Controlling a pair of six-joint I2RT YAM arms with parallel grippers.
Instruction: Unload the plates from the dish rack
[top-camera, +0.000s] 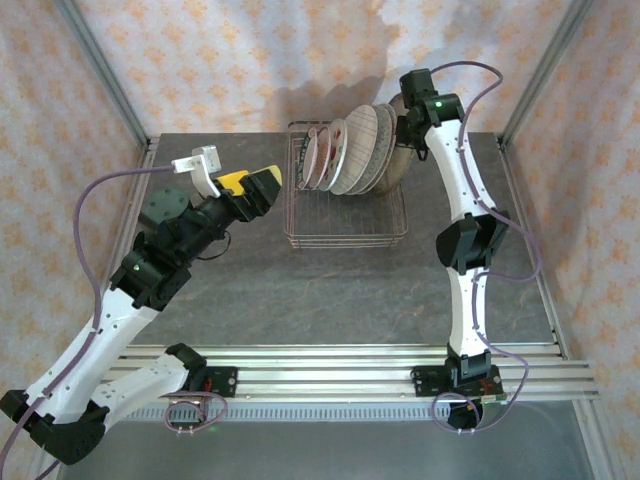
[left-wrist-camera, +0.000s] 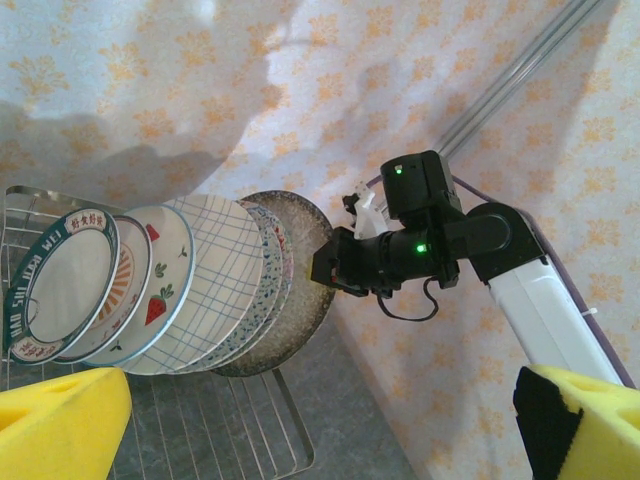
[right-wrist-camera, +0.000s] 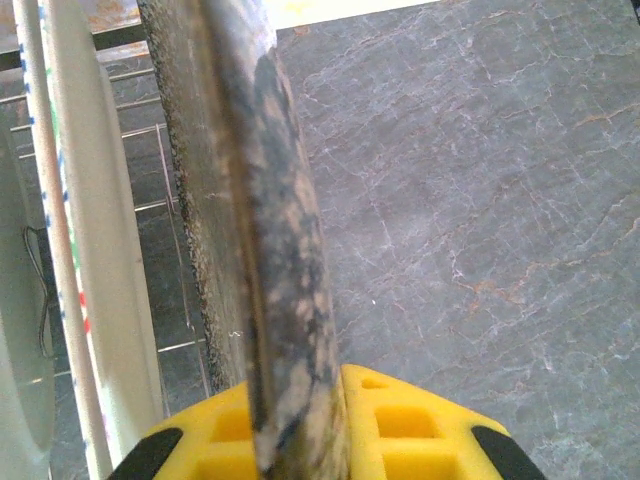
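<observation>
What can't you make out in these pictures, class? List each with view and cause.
Left wrist view: floral plate, mostly covered by the grid plate; lettering on the dark-rimmed plate, too small.
Right wrist view: face of the speckled plate, seen edge-on.
Top view: dish rack tines beneath the plates, hidden by them.

The dish rack (top-camera: 345, 238) is thin, shiny metal wire. The plates (left-wrist-camera: 215, 280) look glazed and glossy, smooth-faced; the speckled plate (right-wrist-camera: 275, 250) has a duller, mottled, gritty-looking rim. The yellow pads (right-wrist-camera: 410, 425) of the right gripper (right-wrist-camera: 296, 435) look like matt moulded plastic. The table (top-camera: 330, 300) is matt grey, stone-veined; the rail (top-camera: 330, 362) is ribbed bare metal.
</observation>
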